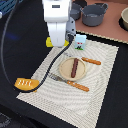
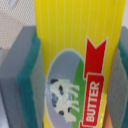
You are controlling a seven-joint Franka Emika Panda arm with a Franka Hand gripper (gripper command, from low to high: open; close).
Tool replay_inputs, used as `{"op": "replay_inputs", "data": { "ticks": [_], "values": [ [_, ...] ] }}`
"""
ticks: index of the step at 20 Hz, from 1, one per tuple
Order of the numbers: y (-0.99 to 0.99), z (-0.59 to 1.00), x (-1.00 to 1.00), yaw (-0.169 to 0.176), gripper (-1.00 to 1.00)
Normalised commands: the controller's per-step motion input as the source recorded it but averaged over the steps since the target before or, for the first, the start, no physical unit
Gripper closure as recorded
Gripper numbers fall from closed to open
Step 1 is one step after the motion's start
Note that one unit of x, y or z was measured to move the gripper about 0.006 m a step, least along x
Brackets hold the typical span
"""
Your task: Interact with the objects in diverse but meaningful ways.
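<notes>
In the wrist view the flat yellow box [image 2: 75,45], with a red "BUTTER" label and a cow picture, fills the space between my green finger pads [image 2: 27,82], which press against both its sides. My gripper [image 1: 58,44] is at the far end of the placemat, and a yellow edge of the box [image 1: 48,42] shows beside it. The dark brown sausage [image 1: 75,67] lies on the round tan plate [image 1: 64,69] at mid-mat. The orange ridged bread block [image 1: 26,84] lies at the mat's corner on the exterior view's left. The white-and-blue carton [image 1: 80,43] stands just to the gripper's right in that view.
A fork with an orange handle [image 1: 70,82] lies in front of the plate, and another orange-handled utensil [image 1: 91,61] lies beyond it. Grey pots [image 1: 94,14] and a bowl [image 1: 124,19] stand on the brown surface at the back. A black cable [image 1: 7,45] loops on the exterior view's left.
</notes>
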Motion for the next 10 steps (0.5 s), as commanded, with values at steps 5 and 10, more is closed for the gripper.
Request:
{"op": "replay_inputs", "data": {
  "ticks": [5, 10],
  "values": [
    [-0.49, 0.41, 0.79, -0.056, 1.00],
    [-0.56, 0.32, 0.79, -0.046, 1.00]
  ]
}}
